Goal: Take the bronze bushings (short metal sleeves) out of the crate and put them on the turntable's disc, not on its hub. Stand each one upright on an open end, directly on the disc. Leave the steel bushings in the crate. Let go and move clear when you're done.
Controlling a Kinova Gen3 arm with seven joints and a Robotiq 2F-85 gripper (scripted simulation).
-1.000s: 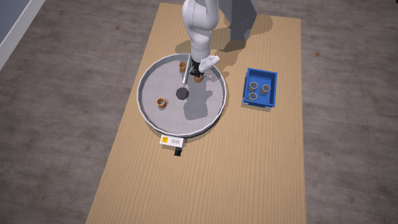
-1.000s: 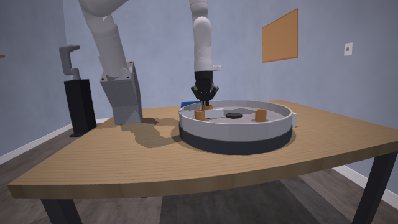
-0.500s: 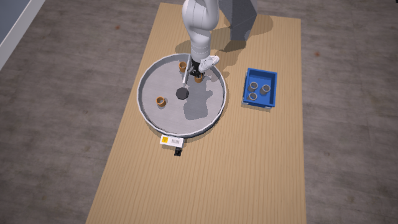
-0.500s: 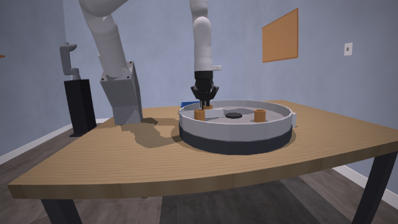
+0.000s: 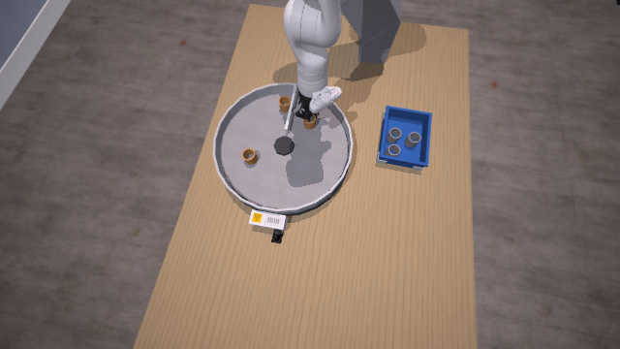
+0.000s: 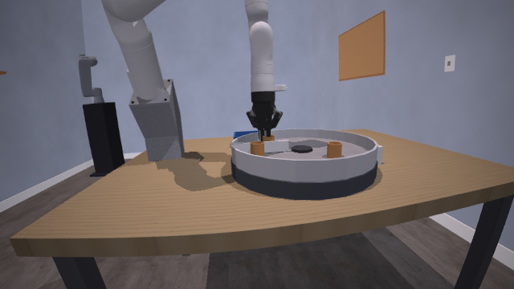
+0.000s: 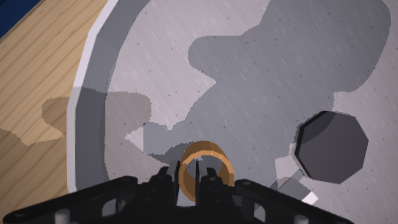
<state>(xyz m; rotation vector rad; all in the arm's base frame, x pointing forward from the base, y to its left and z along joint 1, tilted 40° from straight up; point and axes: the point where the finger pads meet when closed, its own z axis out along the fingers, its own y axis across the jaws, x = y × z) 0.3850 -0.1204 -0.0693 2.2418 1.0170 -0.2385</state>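
1. Three bronze bushings are over the disc. The far bushing and the hub-side bushing stand upright, apart from the hub.
2. The last bushing is at the pincer, looking upright; its foot is hidden, so its contact with the disc cannot be confirmed.
3. The pincer is nearly closed, one finger in the bore and the other outside the wall. Whether it pinches that wall or merely straddles it, one cannot tell.
4. Placing and release seem the step in hand. The bushing should sit flat before the fingers part, and only slightly: too wide a spread could push the bore wall and tip it.
5. The arm should then rise straight up, avoiding the bar alongside.
6. The steel bushings belong where they are, in the crate.
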